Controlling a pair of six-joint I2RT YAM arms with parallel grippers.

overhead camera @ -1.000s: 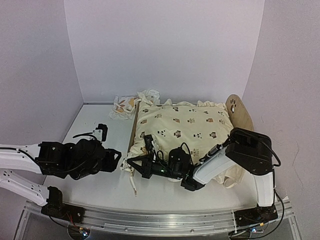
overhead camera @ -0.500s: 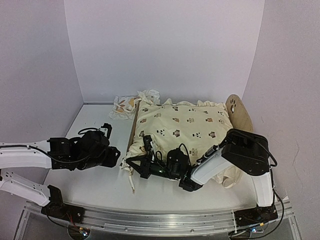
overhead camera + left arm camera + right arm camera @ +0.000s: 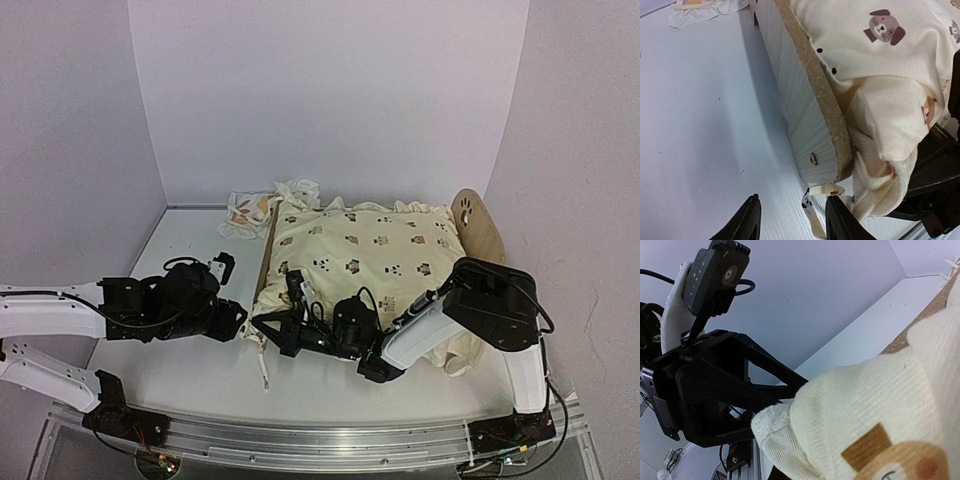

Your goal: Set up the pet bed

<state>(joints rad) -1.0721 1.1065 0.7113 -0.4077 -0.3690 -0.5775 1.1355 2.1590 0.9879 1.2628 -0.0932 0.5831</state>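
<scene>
The pet bed (image 3: 478, 228) lies across the table's middle, its frame almost wholly covered by the cream animal-print quilt (image 3: 370, 250). My right gripper (image 3: 268, 335) reaches left along the bed's near side and is shut on the quilt's near-left corner (image 3: 865, 410), which hides its fingers in the right wrist view. My left gripper (image 3: 238, 320) is held above the table just left of that corner. In the left wrist view it (image 3: 792, 222) stands open below the rounded end board (image 3: 795, 115), with a cream tie strap (image 3: 822, 192) lying against its right finger (image 3: 837, 220).
A small leaf-print pillow (image 3: 245, 210) lies crumpled behind the bed's left end board (image 3: 268, 252). White walls close in the table at the back and on both sides. A metal rail (image 3: 300, 445) runs along the near edge.
My left arm has swung right and forward, bringing its gripper close to the bed's near-left corner, and its jaws have spread a little. The right gripper has stayed on the quilt corner.
</scene>
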